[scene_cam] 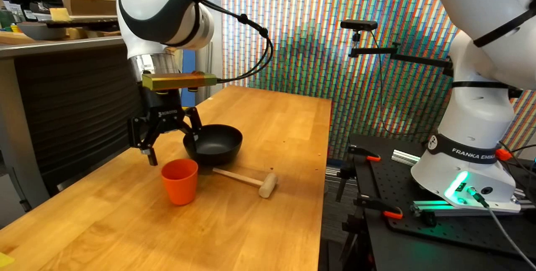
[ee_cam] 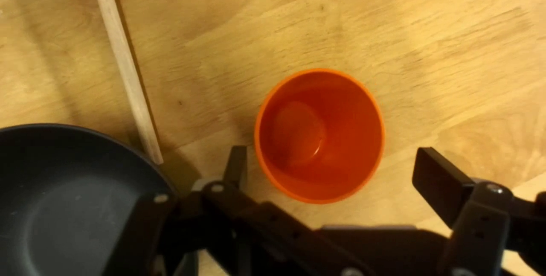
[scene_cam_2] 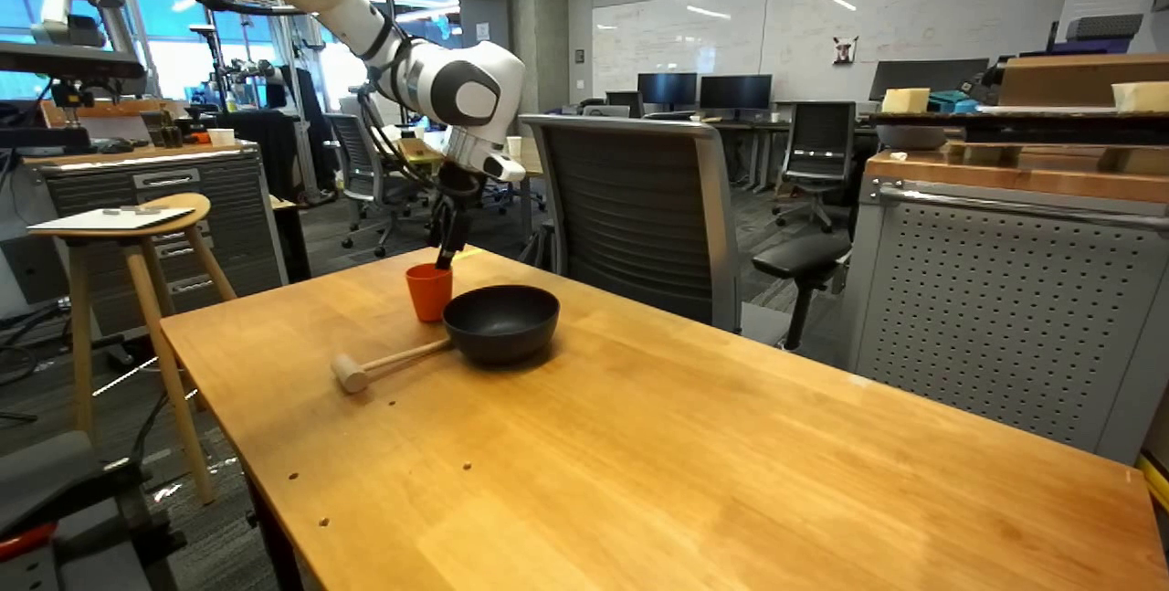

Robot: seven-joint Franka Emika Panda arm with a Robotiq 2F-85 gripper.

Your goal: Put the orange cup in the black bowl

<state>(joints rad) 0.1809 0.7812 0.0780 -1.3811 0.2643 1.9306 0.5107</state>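
At the left of an exterior view I record a chair (scene_cam: 79, 112) with a dark ribbed back and a grey frame, standing beside the wooden surface (scene_cam: 259, 237). Next in order comes my tool (scene_cam: 173, 149), pointing downward above that surface. Its jaws stand wide apart and it has hold of nothing: the wrist view places its black fingers (ee_cam: 441, 184) on opposite sides of the orange cup (scene_cam: 179, 182), with bare wood visible between each finger and the rim, the narrower strip being on the left of that view. I find the cup upright on the surface, mouth up, outside the black bowl (scene_cam: 217, 145). The bowl also sits upright, to the right of the cup and farther back; the two are near each other, and the wrist view shows them apart. Further right lies a pale wooden mallet (scene_cam: 266, 184), its handle end pointing toward the bowl; whether they touch I cannot tell. Beyond the surface's right edge I note a small black camera (scene_cam: 359, 25) mounted on a jointed bracket (scene_cam: 421, 60). At the far right, on a black platform (scene_cam: 402, 250), stands the white robot base (scene_cam: 481, 174), lettered FRANKA, with a green light (scene_cam: 456, 184) lit on its front.
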